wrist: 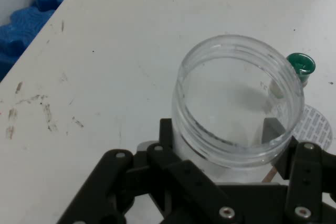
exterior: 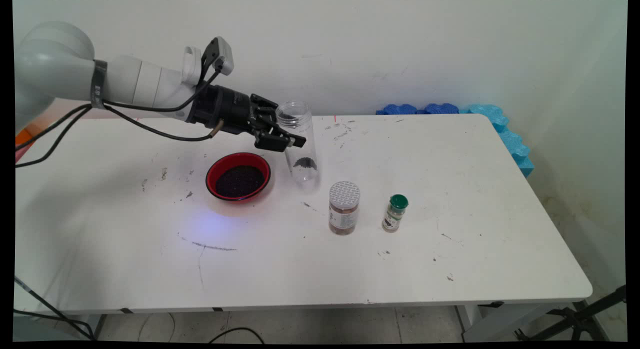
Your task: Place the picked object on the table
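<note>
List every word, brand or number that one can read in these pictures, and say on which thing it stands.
None can be read.
Brown spice jar: the label's print is too small.
Green-capped bottle: the label is too small.
Clear jar, held in the tool: no label shows.
Red bowl: no text.

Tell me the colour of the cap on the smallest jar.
Green; the smallest jar's cap shows best in the main view.

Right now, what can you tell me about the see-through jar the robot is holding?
The clear jar looks like plastic, tall and round, with a wide threaded mouth and no lid. A little dark stuff sits near its bottom. It leans slightly, beside the red bowl. The gripper clasps it just below the rim. Whether its base touches the table is unclear.
</note>
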Robot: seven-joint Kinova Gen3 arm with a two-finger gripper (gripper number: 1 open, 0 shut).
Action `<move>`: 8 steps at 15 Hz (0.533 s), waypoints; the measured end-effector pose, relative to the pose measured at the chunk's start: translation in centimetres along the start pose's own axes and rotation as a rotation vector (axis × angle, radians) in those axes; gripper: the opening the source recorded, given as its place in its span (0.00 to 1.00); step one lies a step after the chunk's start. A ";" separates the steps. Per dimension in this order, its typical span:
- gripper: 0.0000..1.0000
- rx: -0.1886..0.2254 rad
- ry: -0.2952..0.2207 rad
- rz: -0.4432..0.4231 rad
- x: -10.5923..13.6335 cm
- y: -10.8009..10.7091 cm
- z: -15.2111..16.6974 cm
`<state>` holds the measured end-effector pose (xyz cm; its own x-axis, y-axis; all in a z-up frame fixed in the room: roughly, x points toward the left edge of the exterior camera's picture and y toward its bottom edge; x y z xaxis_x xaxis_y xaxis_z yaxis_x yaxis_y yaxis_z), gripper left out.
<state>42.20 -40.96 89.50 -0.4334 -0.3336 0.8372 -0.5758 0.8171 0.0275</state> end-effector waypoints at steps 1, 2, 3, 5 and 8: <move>0.00 0.002 0.000 -0.003 -0.1 0.0 0.1; 0.00 0.003 0.000 -0.007 -0.2 0.0 0.2; 0.00 0.004 0.000 -0.010 -0.3 0.0 0.3; 0.00 0.007 -0.001 -0.017 -0.5 0.0 0.6; 0.00 0.008 -0.007 -0.023 -1.0 0.0 1.0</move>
<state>41.95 -41.12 88.06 -0.4249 -0.3559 0.8323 -0.5915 0.8052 0.0424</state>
